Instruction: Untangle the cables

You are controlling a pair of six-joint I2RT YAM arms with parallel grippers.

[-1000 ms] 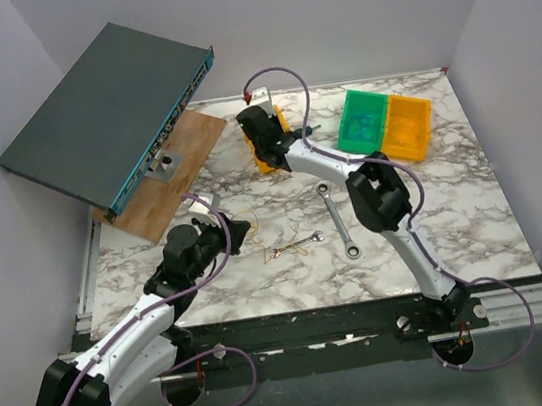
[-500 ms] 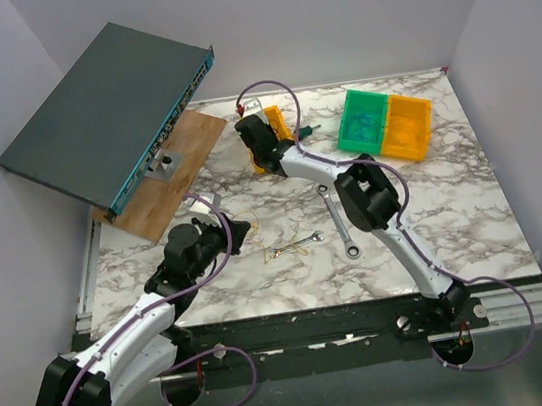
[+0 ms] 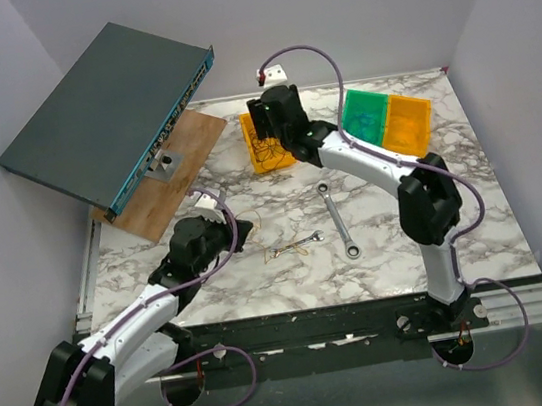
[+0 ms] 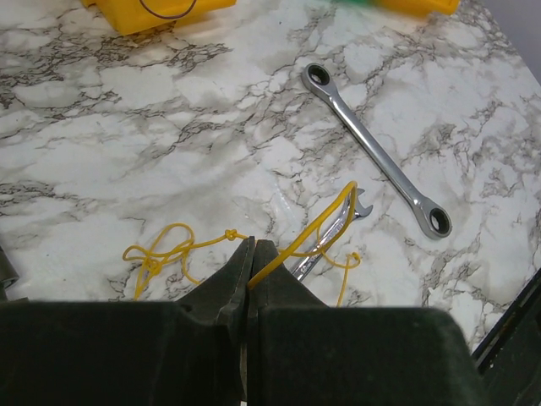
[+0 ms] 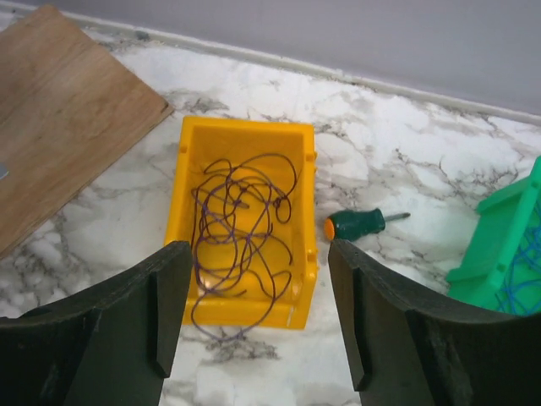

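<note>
Right tool [image 5: 255, 258] risen, jaws wide above dark cable [image 5: 241, 228] in bin [image 5: 245, 131]; left tool [image 4: 248, 254] pinching yellow cable [image 4: 313, 230].

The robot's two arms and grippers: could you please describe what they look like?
The left arm and right arm both have white links and bulky black joint housings, with a purple cable looping along each. The left gripper and right gripper have matte black fingers.

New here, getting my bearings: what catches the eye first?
The shut left gripper pinches a thin yellow wire looping over a small silver wrench, near the front of the marble table. At the back, the open right gripper hovers above a yellow plastic bin holding a tangle of dark purple wire.
</note>
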